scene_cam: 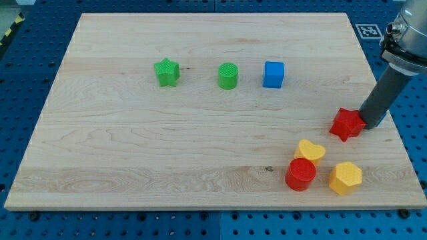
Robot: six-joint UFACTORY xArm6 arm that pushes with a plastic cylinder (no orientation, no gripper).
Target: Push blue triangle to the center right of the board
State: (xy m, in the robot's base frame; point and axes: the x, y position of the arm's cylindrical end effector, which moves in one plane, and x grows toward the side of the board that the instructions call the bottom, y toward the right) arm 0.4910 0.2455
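Note:
The blue triangle shows partly behind my tip, just right of the red star; the other blue block I see is a blue cube [273, 74] in the upper middle of the wooden board [133, 153]. My tip [372, 125] is at the board's right side, touching or almost touching the right edge of a red star [347, 124]. The dark rod rises from there toward the view's top right. The tip is far to the right of and below the blue cube.
A green star [167, 72] and a green cylinder [228, 75] stand in a row left of the blue cube. A yellow heart [310, 151], a red cylinder [301, 174] and a yellow hexagon [345, 178] cluster at the bottom right, below the red star.

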